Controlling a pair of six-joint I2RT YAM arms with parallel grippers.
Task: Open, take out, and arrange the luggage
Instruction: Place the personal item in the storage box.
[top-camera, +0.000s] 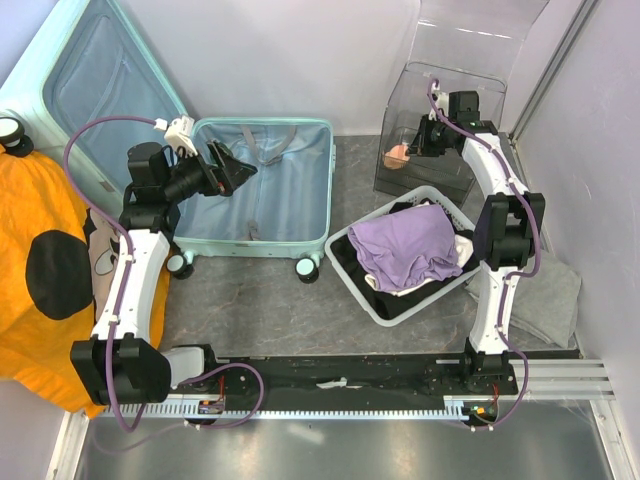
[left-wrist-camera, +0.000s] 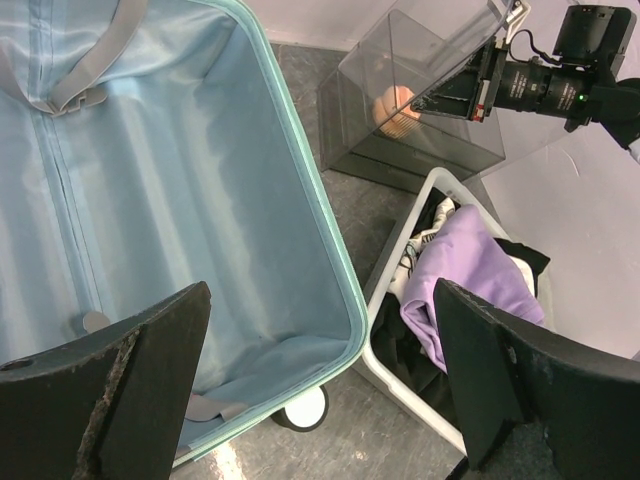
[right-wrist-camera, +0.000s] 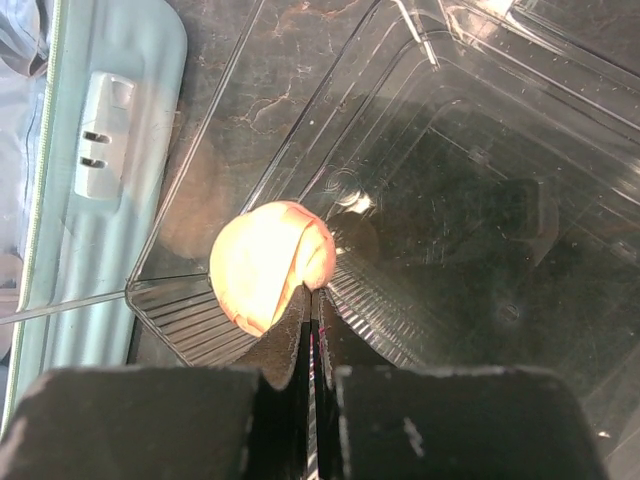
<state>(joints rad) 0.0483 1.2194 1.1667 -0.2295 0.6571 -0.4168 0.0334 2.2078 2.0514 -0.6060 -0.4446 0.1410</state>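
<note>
Left gripper (left-wrist-camera: 322, 288) released, jaws wide, over open luggage (top-camera: 262, 205). Right gripper (right-wrist-camera: 312, 296) clenched at clear box (top-camera: 445, 120), 2 o'clock from luggage, tips just beside peach ball (right-wrist-camera: 262, 265).

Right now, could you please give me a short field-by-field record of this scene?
luggage: open, base flat, lid raised, lining bare
left end effector: open, above the luggage
right end effector: shut, at the clear box
clear box: holds a round peach object
basket: purple garment on dark clothes
</note>
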